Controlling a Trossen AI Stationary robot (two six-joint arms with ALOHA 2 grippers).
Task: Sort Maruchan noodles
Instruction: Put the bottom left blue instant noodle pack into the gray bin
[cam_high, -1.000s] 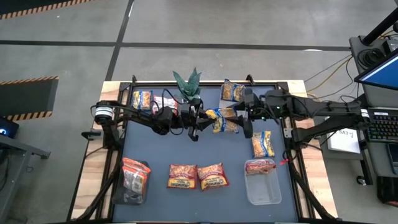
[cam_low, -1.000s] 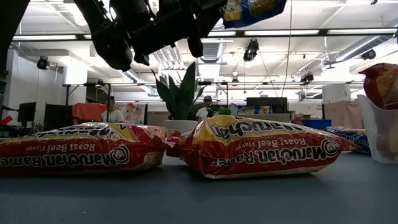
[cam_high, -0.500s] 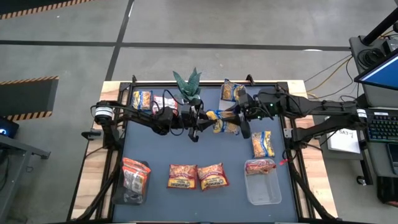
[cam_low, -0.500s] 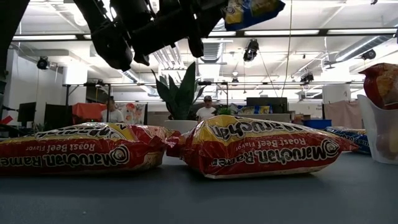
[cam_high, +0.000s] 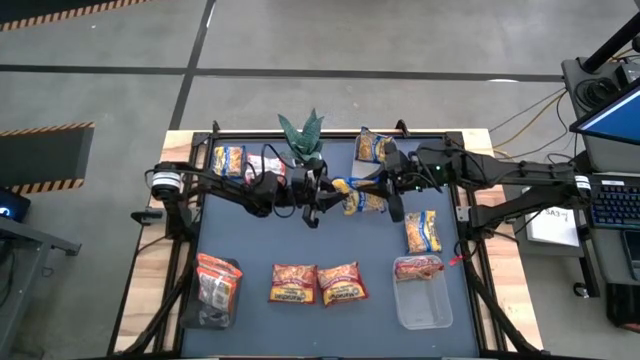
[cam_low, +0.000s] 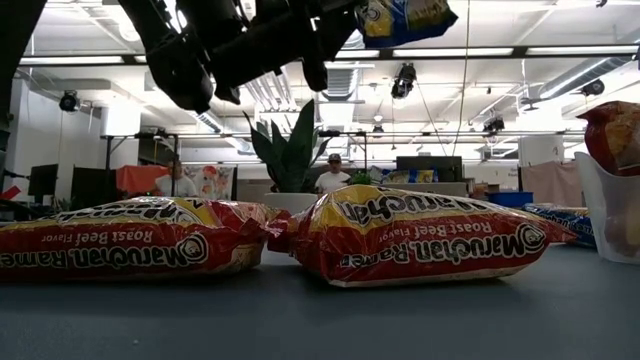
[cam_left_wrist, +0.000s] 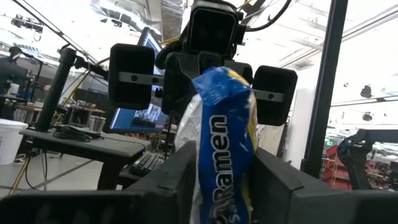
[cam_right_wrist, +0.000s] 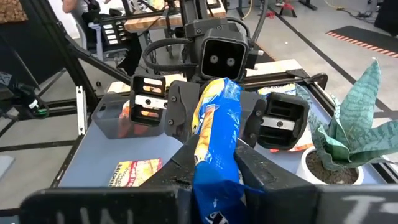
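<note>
Dark blue table (cam_high: 250, 240) on a wooden frame, open workshop behind with a couple of people way back. The two arms met mid-table over the far half, handing a yellow-and-blue packet (cam_high: 357, 194) between them up in the air. Compared to a second before, the right gripper (cam_high: 382, 190) had slid in a bit toward the left one and clamped down on its end of the packet; earlier its fingers stood wider around it. The left gripper (cam_high: 322, 198) hadn't moved and still had fingers on both sides of the other end, though I couldn't tell if it was really squeezing.

Everything else sat where it was: two red packets (cam_high: 316, 283) side by side at the near edge, a bin (cam_high: 422, 303) on the right, the plant (cam_high: 303, 135) at the far edge.
</note>
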